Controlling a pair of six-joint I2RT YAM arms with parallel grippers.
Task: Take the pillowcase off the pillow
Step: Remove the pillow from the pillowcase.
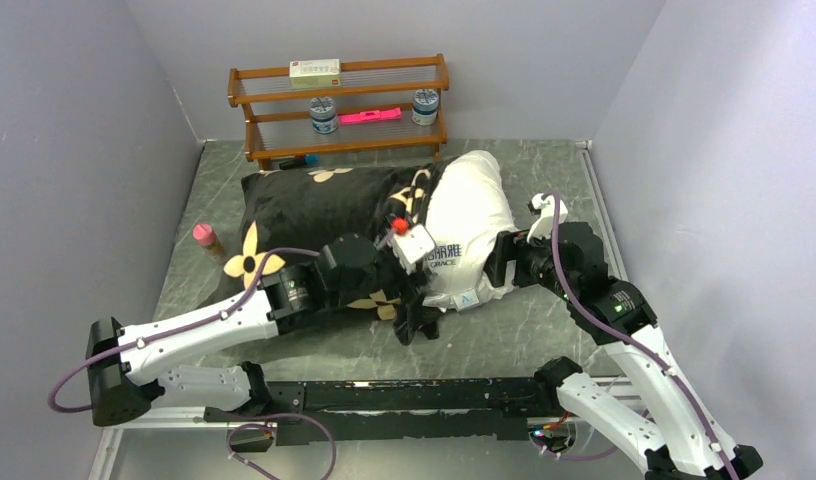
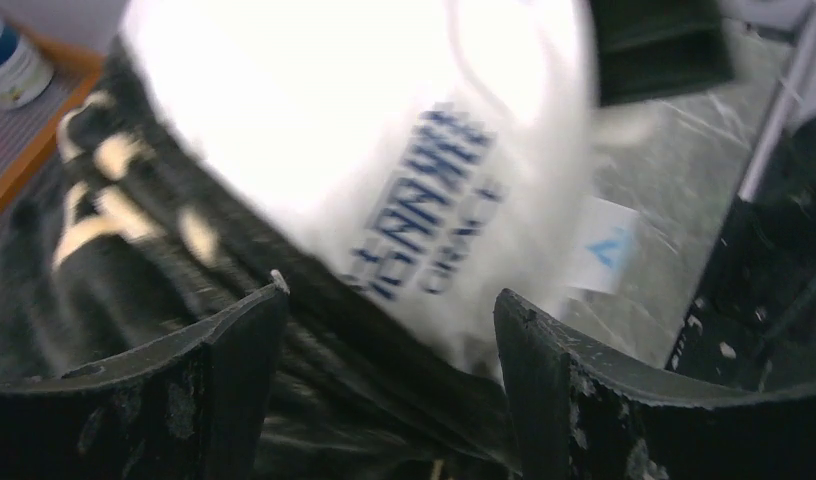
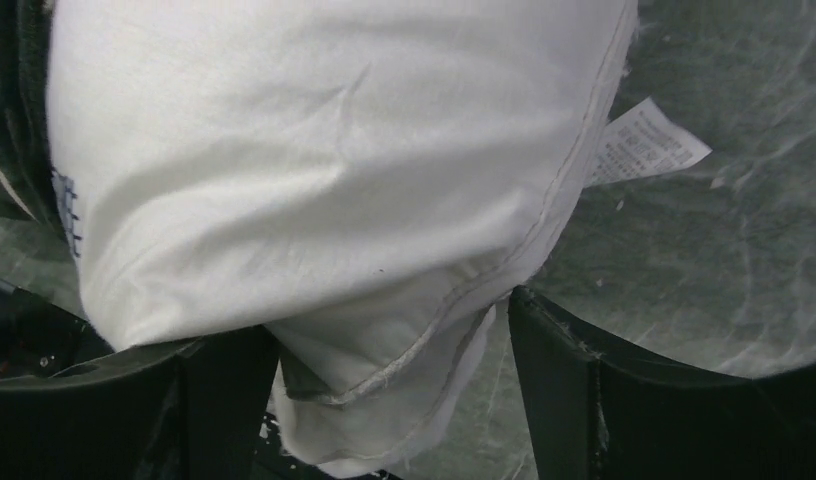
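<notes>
Desk (image 1: 314,345): grey-green marbled top. It lies under both sets of fingers and carries everything.

Pillowcase (image 1: 304,205): black plush with tan flowers. It covers the half of the pillow on the left fingers' side. Its bunched open rim (image 2: 134,260) crosses the gap between the left fingers and falls in a heap just near-side of them.

Pillow (image 1: 469,205): plump and white, bare from the left fingers across to the right fingers. Its end corner (image 3: 314,170) hangs down between the right fingers.

Shelf (image 1: 384,143): a wooden rack at the back of the desk, beyond both sets of fingers.

Left fingers (image 2: 234,370): released and spread wide. They straddle the pillowcase rim and the pillow's printed face and clamp neither. This view is blurred.

Right fingers (image 3: 554,370): released and spread wide, one on each side of the pillow's seamed corner.

Box (image 1: 315,69): pale, on the shelf's top tier, far beyond the left fingers.

Jars: a jar (image 1: 324,115) and a second jar (image 1: 425,106) stand on the bottom tier.

Bottle (image 1: 206,240): pink-capped, on the desk beside the pillowcase's far-left end and well apart from the left fingers.

Blue printing (image 2: 434,200): on the pillow just ahead of the left fingers.

Label (image 3: 644,145): a white care tag at the pillow's seam, lying on the desk ahead of the right fingers.
</notes>
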